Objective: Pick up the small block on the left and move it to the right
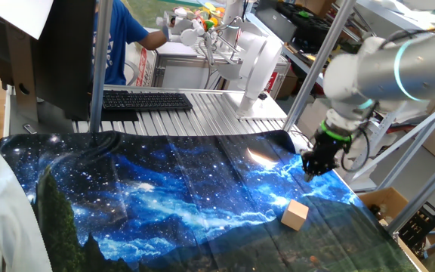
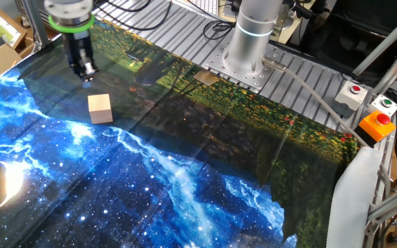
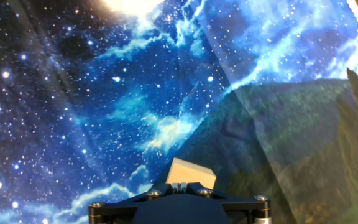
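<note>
The small block [image 1: 295,214] is a pale tan wooden cube lying on the starry blue cloth [image 1: 165,196]. It also shows in the other fixed view [image 2: 100,108] and low in the hand view [image 3: 191,173]. My gripper [image 1: 313,162] hangs above the cloth, a short way from the block and not touching it. In the other fixed view the gripper [image 2: 85,69] stands just beyond the block. In the hand view the gripper [image 3: 180,185] has its fingertips pressed together and holds nothing.
A black keyboard [image 1: 146,100] and a white stand [image 1: 257,68] sit on the slatted table behind the cloth. The arm's base [image 2: 250,41] stands at the cloth's far edge. A box with buttons [image 2: 376,124] is at the right. A cardboard box [image 1: 384,202] lies off the table.
</note>
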You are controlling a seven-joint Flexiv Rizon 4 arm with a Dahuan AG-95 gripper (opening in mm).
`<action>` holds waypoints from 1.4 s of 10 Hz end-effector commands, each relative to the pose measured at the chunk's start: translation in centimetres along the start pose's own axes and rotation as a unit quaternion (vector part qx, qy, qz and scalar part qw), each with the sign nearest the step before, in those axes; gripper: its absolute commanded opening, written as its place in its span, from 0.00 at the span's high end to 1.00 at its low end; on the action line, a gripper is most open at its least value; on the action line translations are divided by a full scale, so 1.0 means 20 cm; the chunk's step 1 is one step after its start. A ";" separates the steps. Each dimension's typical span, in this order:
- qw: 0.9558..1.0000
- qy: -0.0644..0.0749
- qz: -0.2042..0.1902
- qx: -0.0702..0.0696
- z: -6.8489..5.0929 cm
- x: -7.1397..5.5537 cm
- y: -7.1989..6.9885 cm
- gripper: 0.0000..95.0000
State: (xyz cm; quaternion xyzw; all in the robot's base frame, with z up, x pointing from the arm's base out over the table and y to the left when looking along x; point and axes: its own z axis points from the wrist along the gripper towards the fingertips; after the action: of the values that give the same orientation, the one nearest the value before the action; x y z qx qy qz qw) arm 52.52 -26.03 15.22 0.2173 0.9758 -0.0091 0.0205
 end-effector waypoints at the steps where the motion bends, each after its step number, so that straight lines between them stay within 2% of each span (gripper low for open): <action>1: 1.000 0.009 -0.007 -0.001 0.01 -0.03 0.00 1.00; 5: 1.000 0.005 -0.014 -0.001 0.02 -0.03 0.01 1.00; 8: 1.000 0.001 0.003 -0.008 0.03 -0.03 0.01 0.40; 10: 0.999 0.002 0.036 -0.010 0.04 -0.03 0.02 0.00; 12: 0.997 0.006 0.075 -0.009 0.05 -0.03 0.02 0.00; 14: 0.996 0.006 0.087 -0.009 0.05 -0.03 0.02 0.00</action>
State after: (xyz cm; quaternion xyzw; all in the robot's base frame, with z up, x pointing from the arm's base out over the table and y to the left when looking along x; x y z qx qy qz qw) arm 53.22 -25.93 14.32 0.2976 0.9545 0.0033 0.0175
